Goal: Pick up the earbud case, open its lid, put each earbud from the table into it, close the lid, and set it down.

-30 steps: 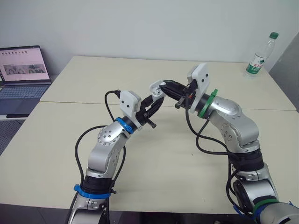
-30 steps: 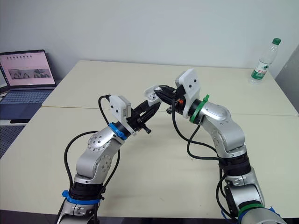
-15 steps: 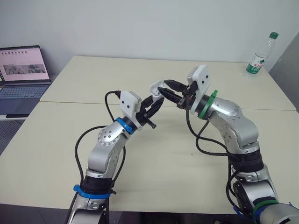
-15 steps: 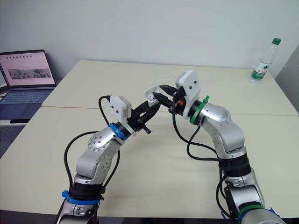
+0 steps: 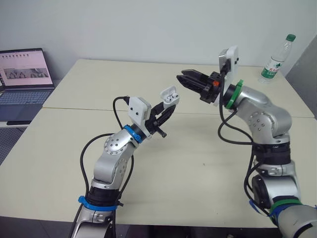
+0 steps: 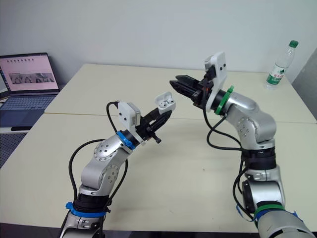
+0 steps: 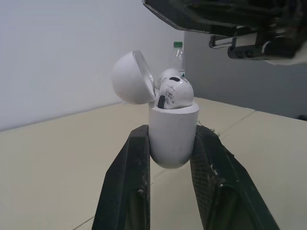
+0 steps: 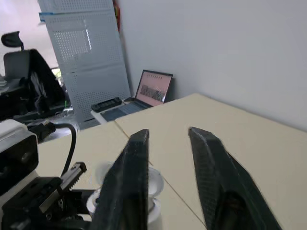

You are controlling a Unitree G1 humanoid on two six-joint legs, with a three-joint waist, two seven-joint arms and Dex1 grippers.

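Above the near table [image 5: 198, 163], one earbud case [image 7: 172, 129] is clamped between the two black fingers of the left gripper [image 5: 170, 105]. The fingers press on either side of its lower body. The case stands upright and off the table surface. Its lid [image 7: 128, 79] is hinged back and open. Two earbuds are counted in the case: one seated at the front [image 7: 176, 93], and a second behind it [image 7: 168, 75].

The right gripper [image 5: 181, 76] is raised higher and holds nothing. Its two fingers [image 8: 134, 163] stand apart, with a clear gap between them. Their tips point toward the robot's left. The case lies below and to the left of those tips, near them but not touching.

Two pale table tops are set edge to edge, and the seam between them runs across beneath the arms. One plastic water bottle [image 5: 276, 58] with a green cap and label stands upright at the far right corner of the far table top. One open laptop [image 5: 22, 74], its screen lit, sits on a separate surface off the tables' left side.
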